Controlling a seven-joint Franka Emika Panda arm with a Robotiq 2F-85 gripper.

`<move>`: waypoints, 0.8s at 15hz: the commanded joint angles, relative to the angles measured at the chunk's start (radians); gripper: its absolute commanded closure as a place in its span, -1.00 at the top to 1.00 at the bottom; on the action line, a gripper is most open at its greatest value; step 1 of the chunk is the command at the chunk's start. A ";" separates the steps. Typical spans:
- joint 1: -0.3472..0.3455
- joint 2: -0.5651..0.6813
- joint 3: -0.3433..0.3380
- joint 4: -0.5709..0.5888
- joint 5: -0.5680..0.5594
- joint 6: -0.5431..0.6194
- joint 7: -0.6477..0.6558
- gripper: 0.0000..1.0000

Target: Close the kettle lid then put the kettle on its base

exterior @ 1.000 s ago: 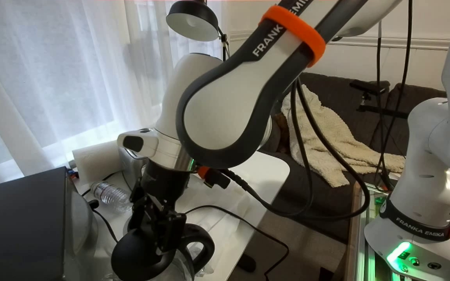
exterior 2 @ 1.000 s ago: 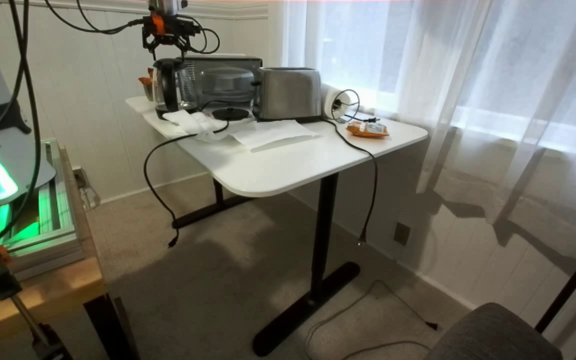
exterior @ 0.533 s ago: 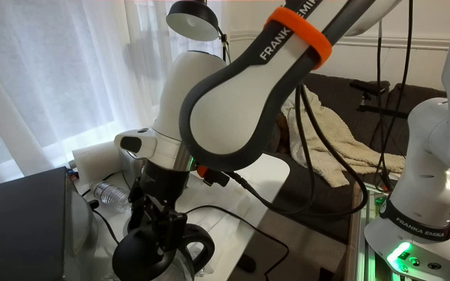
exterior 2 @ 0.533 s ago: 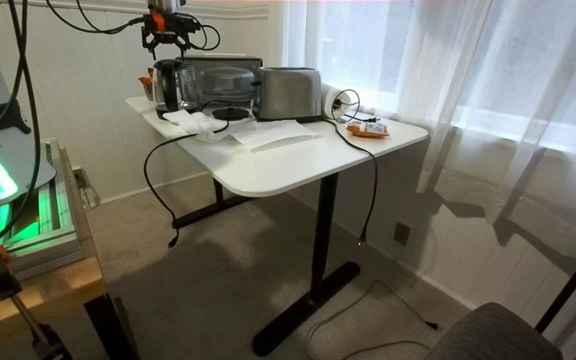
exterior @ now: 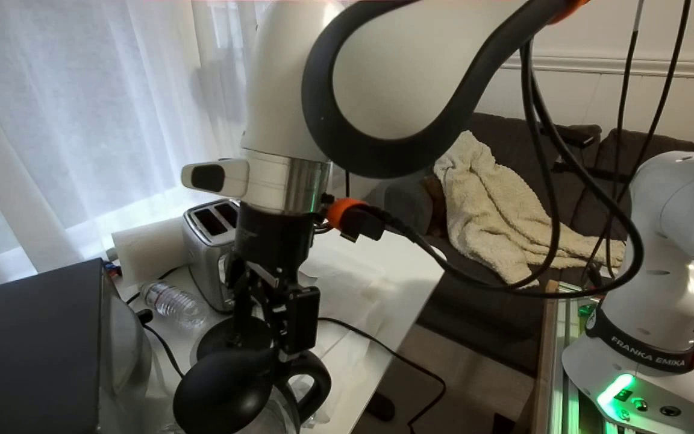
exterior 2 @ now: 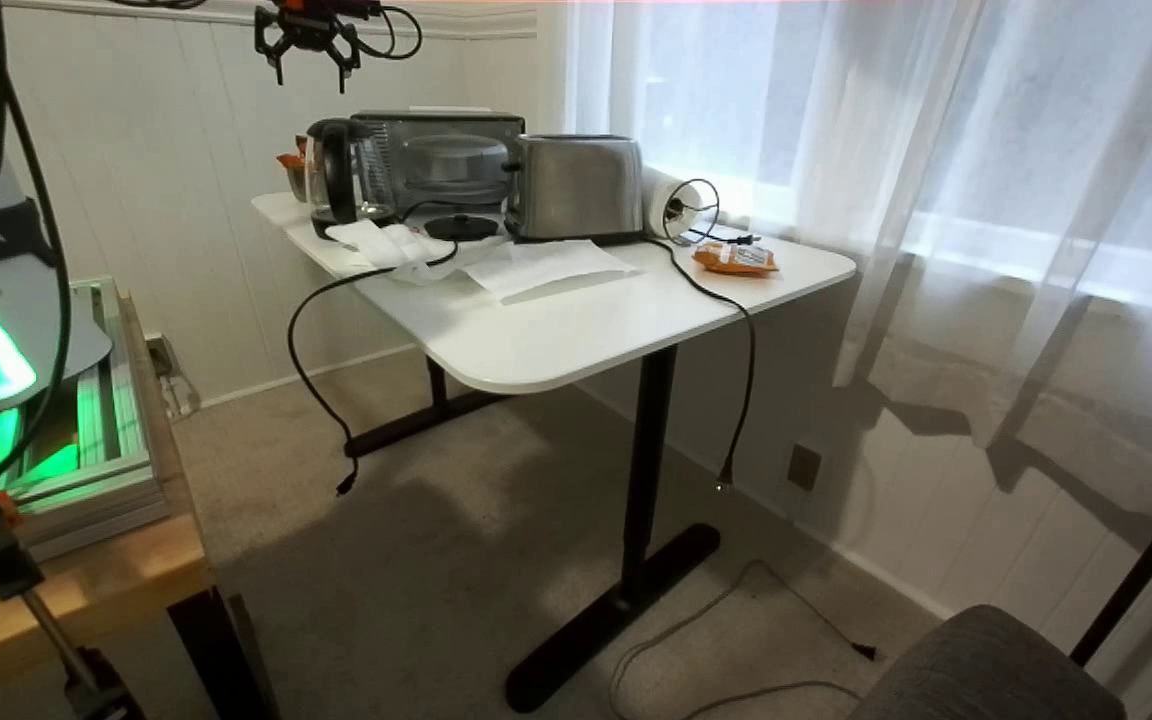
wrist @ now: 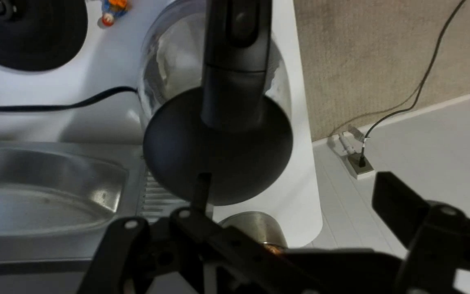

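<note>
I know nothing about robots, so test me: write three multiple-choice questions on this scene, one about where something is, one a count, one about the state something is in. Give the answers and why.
1. Where does the kettle stand?
A. On the floor
B. On the white table, beside its base
C. Right on top of its base

2. How many slots show on top of the toaster?
A. One
B. Four
C. Two

3. How is the gripper?
A. Open
B. Shut on the toaster
C. Shut on the kettle

1: B, since the wrist view shows white table between kettle and base.
2: C, since an exterior view shows two dark slots side by side.
3: A, since its fingers stand wide apart in the wrist view, holding nothing.
</note>
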 commanded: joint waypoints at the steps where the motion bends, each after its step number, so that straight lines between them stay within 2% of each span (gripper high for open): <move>1: 0.015 -0.067 -0.033 -0.033 -0.021 -0.125 0.063 1.00; 5: 0.017 -0.064 -0.049 -0.063 -0.138 -0.195 0.111 1.00; 12: 0.029 0.011 -0.044 -0.072 -0.430 -0.201 0.245 1.00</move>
